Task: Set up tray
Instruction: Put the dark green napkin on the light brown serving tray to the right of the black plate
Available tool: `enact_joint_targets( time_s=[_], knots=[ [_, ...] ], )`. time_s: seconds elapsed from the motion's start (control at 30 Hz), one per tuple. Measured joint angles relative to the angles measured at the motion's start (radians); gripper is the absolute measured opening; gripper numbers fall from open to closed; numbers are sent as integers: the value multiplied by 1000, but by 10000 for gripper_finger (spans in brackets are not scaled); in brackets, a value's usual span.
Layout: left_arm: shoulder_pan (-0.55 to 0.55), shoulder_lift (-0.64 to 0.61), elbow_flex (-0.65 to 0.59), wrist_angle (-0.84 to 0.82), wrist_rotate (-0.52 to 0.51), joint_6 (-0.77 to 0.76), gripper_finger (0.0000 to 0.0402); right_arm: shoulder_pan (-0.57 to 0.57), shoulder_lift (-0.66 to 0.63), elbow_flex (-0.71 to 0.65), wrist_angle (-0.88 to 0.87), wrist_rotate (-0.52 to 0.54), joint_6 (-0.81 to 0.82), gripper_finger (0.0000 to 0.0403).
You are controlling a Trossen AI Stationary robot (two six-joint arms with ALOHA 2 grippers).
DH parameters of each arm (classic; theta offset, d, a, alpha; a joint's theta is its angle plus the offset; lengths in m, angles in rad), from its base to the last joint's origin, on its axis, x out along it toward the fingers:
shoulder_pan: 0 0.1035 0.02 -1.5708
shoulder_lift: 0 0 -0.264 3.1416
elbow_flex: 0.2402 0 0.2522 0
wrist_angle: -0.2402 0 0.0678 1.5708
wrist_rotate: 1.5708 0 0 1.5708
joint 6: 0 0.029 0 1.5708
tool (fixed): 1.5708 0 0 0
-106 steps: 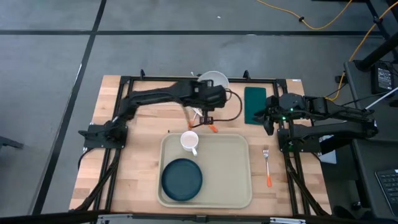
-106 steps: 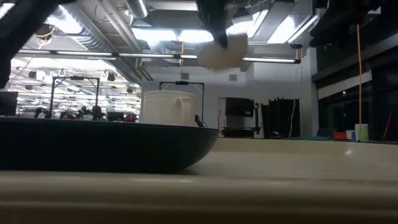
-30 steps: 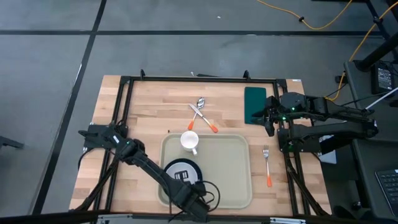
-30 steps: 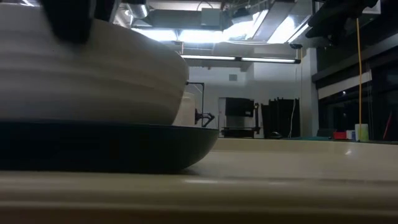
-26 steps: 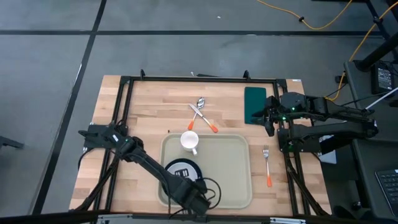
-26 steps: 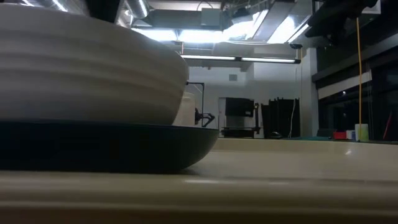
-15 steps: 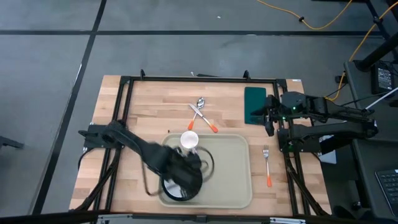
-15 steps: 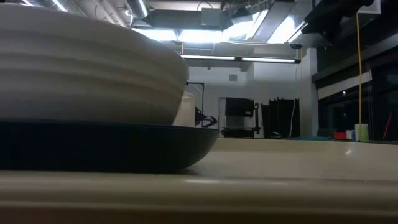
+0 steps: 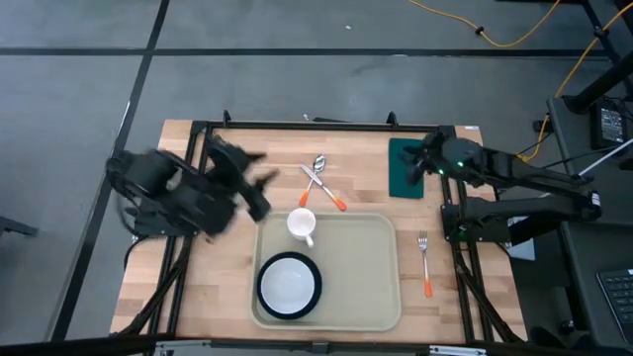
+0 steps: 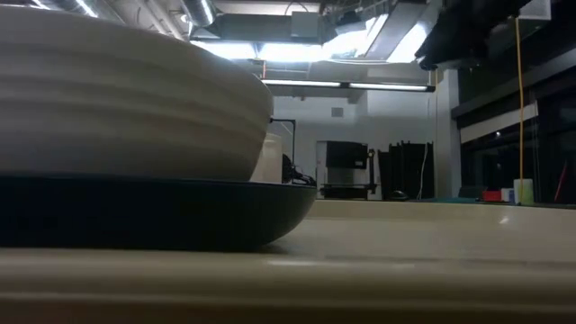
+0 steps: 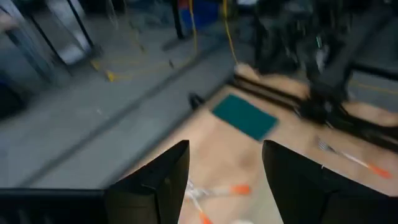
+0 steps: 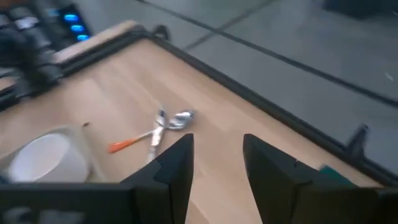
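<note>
- The pale wooden surface [image 9: 188, 267] carries everything.
- The large cream rectangular plastic tray [image 9: 361, 272] lies near-centre, long axis left to right, rim up to corral the dishes.
- A white bowl on a dark blue plate [image 9: 289, 287] fills its near-left corner; a white mug [image 9: 302, 224] stands at its far edge.
- The left hand [image 11: 224, 180], open and empty, hovers left of the tray.
- The right hand [image 12: 214, 168], open and empty, hangs over the dark green napkin [image 9: 404, 168], probably to fetch it.

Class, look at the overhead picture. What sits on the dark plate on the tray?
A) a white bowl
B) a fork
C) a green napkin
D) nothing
A: the white bowl rests on the dark plate at the near left of the tray, while the fork and the green napkin lie off the tray.
</note>
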Motion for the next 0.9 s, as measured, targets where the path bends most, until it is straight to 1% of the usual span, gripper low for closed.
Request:
enact_joint_targets(
  time_s=[0.1, 0.17, 0.23, 0.37, 0.47, 0.5, 0.57, 0.67, 0.73, 0.8, 0.9],
  knots=[
    [14, -67, 0, 0, -37, 90, 195, -95, 67, 0, -3, -26, 69, 148],
    [23, -105, -1, 0, -42, 142, 194, -169, 121, 0, -8, -55, 109, 162],
    [29, -140, -1, 0, -44, 199, 194, -250, 178, 3, -19, -85, 142, 185],
    [32, -188, -1, 0, -38, 304, 194, -409, 287, 30, -46, -88, 224, 241],
    [32, -214, -2, 0, -23, 362, 194, -527, 364, 54, -38, -91, 242, 276],
    [32, -221, -2, 1, -22, 378, 194, -564, 391, 61, -24, -103, 235, 284],
    [32, -232, -2, 1, -22, 404, 194, -641, 450, 80, 6, -162, 203, 295],
    [32, -243, -2, 1, -24, 424, 194, -736, 557, 129, 2, -285, 143, 298],
    [32, -250, -2, 1, -31, 432, 194, -783, 627, 173, -24, -341, 89, 297],
    [32, -253, -2, 1, -61, 432, 194, -822, 689, 230, -75, -376, 38, 295],
    [32, -253, -2, 1, -88, 409, 192, -862, 766, 331, -199, -372, -63, 294]
  ],
)
